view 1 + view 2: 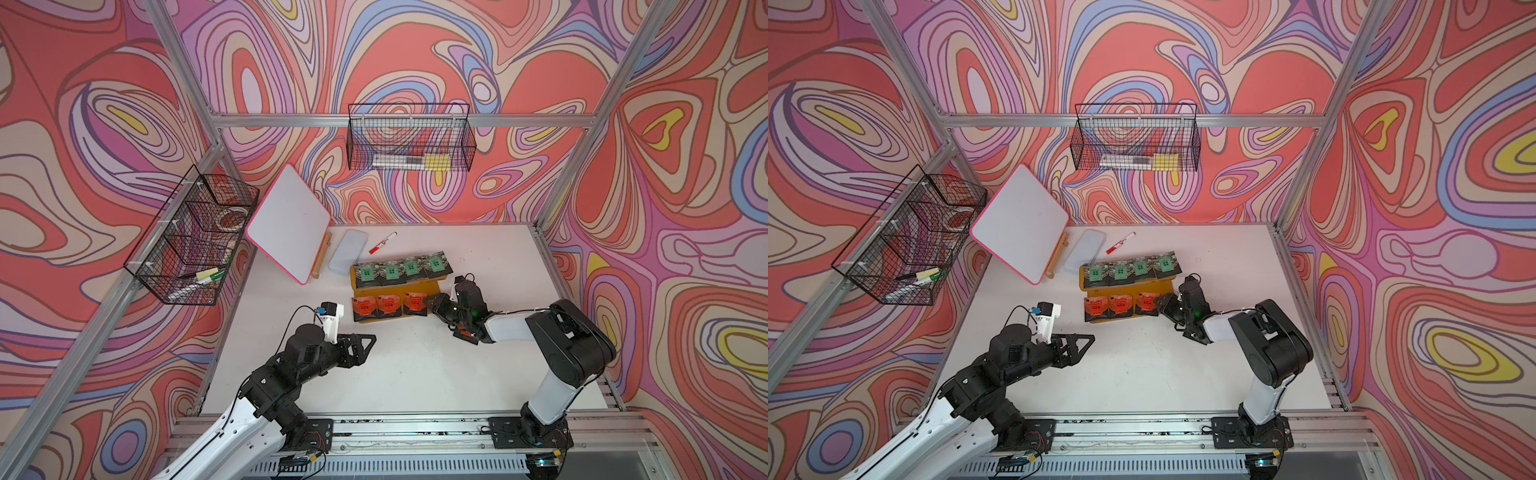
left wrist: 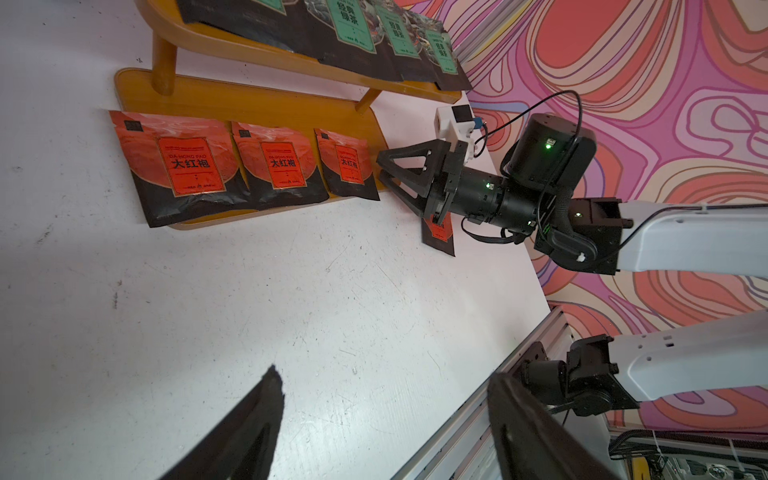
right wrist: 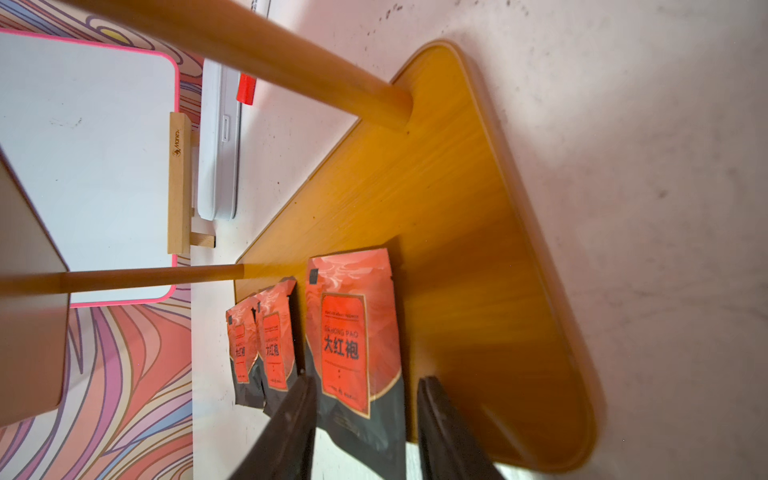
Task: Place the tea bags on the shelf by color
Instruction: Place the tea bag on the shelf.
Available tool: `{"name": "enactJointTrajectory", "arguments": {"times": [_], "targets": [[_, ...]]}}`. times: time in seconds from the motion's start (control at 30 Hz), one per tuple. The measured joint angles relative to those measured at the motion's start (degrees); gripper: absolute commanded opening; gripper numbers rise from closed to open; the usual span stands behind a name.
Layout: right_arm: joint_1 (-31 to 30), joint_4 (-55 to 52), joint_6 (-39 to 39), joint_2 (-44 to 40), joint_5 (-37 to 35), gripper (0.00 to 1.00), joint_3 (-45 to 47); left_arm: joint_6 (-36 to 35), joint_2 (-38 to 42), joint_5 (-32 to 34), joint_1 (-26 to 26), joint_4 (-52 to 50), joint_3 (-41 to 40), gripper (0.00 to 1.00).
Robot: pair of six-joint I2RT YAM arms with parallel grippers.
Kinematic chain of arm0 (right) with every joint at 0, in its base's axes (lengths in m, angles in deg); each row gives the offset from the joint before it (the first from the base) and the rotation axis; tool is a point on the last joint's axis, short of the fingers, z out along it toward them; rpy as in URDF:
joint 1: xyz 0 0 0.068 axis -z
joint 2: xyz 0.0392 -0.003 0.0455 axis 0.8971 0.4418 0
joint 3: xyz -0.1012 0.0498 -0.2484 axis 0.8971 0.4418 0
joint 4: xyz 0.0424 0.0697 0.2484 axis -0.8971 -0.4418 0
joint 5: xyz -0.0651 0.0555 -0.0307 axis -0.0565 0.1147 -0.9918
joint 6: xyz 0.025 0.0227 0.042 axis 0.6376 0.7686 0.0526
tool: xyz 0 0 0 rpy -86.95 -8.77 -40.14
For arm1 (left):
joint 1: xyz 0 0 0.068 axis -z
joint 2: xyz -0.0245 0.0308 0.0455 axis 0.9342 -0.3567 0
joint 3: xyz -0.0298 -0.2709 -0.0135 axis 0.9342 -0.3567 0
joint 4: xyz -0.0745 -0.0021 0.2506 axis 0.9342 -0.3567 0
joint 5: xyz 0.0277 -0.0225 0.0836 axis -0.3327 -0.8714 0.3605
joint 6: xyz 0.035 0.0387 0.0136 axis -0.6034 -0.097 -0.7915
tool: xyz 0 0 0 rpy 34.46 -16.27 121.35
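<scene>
The shelf [image 1: 419, 286] is a mustard-yellow two-step stand at mid-table. Several green tea bags [image 1: 390, 272] line its upper board. Three orange-red tea bags [image 1: 388, 306] lie on the lower board [image 2: 249, 104]. My right gripper [image 3: 368, 386] is open at the board's right end, its jaws either side of the lower edge of the rightmost orange bag [image 3: 357, 332], which lies flat on the board. Another orange bag [image 2: 440, 239] lies on the table under the right wrist. My left gripper [image 2: 382, 386] is open over bare table, in front of the shelf and to its left.
A pink-edged whiteboard [image 1: 286, 224] leans on a wooden stand left of the shelf. A pale pencil case [image 1: 347, 251] and a red marker [image 1: 382, 243] lie behind the shelf. Black wire baskets hang on the left wall [image 1: 191, 237] and the back wall [image 1: 409, 139].
</scene>
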Motion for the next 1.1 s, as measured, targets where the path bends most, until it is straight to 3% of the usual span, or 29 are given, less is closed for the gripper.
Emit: {"name": "enactJointTrajectory", "arguments": {"times": [0.47,0.8,1.1], "targets": [[0.00,5.55,1.29,5.53,0.87,0.42,-3.37,0.15,0.52,0.00,0.00,-0.02,-0.37,0.81],[0.00,4.68,1.44,4.66,0.31,0.42,-2.99,0.20,1.09,0.00,0.00,0.00,-0.74,0.82],[0.00,-2.23,0.57,-6.05,-2.19,0.45,0.07,0.66,0.83,-0.79,0.02,1.38,-1.57,0.99]]}}
